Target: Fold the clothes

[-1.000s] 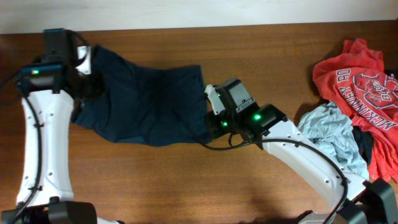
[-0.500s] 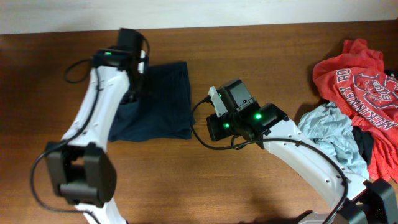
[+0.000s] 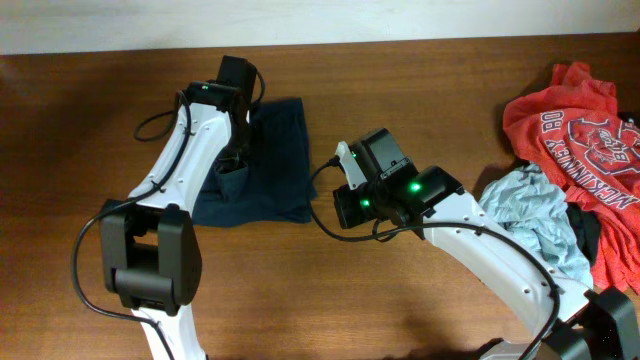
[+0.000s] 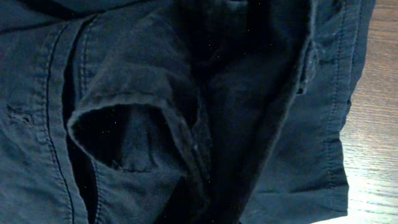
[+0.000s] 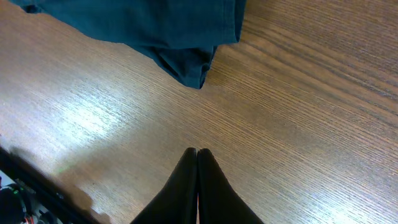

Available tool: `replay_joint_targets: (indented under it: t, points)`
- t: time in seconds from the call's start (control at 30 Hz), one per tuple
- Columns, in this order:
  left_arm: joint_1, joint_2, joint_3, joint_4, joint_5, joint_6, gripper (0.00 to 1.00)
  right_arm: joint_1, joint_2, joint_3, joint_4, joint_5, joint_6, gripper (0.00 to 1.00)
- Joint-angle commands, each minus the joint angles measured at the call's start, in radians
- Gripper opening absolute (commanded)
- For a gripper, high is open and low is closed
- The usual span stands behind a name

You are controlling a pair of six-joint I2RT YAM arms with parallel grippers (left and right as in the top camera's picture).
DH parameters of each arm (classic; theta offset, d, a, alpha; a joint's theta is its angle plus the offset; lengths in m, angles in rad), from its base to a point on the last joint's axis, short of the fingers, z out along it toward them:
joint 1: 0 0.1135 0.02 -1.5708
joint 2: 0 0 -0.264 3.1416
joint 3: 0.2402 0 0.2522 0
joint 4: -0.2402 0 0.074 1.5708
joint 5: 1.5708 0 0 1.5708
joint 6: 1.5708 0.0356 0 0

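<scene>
The clothes (image 3: 278,150) are a dark navy garment lying doubled over on the wooden table, left of centre. My left gripper (image 3: 232,168) is down on its left part. In the left wrist view the clothes (image 4: 143,74) fill the frame, with seams and a rolled hem bunching toward the bottom centre, where the fingers are buried in fabric, shut on it. My right gripper (image 3: 338,210) is just right of the garment's lower right corner. Its tips (image 5: 197,151) are pressed together and empty over bare wood, short of the clothes' corner (image 5: 186,68).
A red printed shirt (image 3: 575,130) and a crumpled light blue-grey garment (image 3: 535,225) are piled at the right edge, with a dark item (image 3: 588,235) between them. The wooden table (image 3: 420,80) ends at a pale wall along the back.
My left arm swung from the far left toward the centre, carrying the garment's left half over onto its right half; the cloth is now much narrower. The right arm stayed put.
</scene>
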Motion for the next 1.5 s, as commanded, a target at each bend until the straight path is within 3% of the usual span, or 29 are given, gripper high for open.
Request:
replay_joint_targets:
  t: [0.0, 0.2, 0.47, 0.63, 0.9, 1.07, 1.3, 1.4, 1.47]
  points:
    - [-0.003, -0.010, 0.040, -0.005, 0.038, -0.044, 0.01, 0.000, 0.002, 0.002, -0.002, -0.005, 0.005, 0.04]
    - [0.026, -0.027, 0.101, -0.122, -0.017, -0.037, 0.00, 0.000, 0.002, 0.002, -0.006, -0.005, 0.005, 0.04]
    - [0.114, -0.179, 0.269, -0.283, -0.043, 0.016, 0.00, 0.000, 0.002, 0.002, -0.004, -0.005, 0.005, 0.04]
    - [0.011, -0.168, 0.267, -0.195, -0.055, -0.046, 0.01, 0.000, 0.002, 0.002, -0.005, -0.006, -0.018, 0.04]
    - [-0.179, 0.181, 0.267, -0.056, -0.037, -0.115, 0.01, 0.001, 0.002, 0.002, -0.042, -0.005, -0.048, 0.04]
    - [-0.213, 0.277, 0.267, 0.003, 0.018, -0.141, 0.00, 0.000, 0.002, 0.002, -0.062, -0.005, -0.074, 0.04]
    - [-0.224, 0.279, 0.287, 0.043, 0.097, -0.153, 0.00, 0.000, 0.002, 0.002, -0.067, -0.005, -0.074, 0.04]
    - [-0.224, 0.279, 0.290, 0.040, 0.098, -0.153, 0.06, 0.000, 0.002, 0.002, -0.067, -0.005, -0.074, 0.04]
    - [-0.223, 0.277, 0.312, 0.025, 0.097, -0.152, 0.18, 0.000, 0.002, 0.002, -0.068, -0.005, -0.074, 0.04]
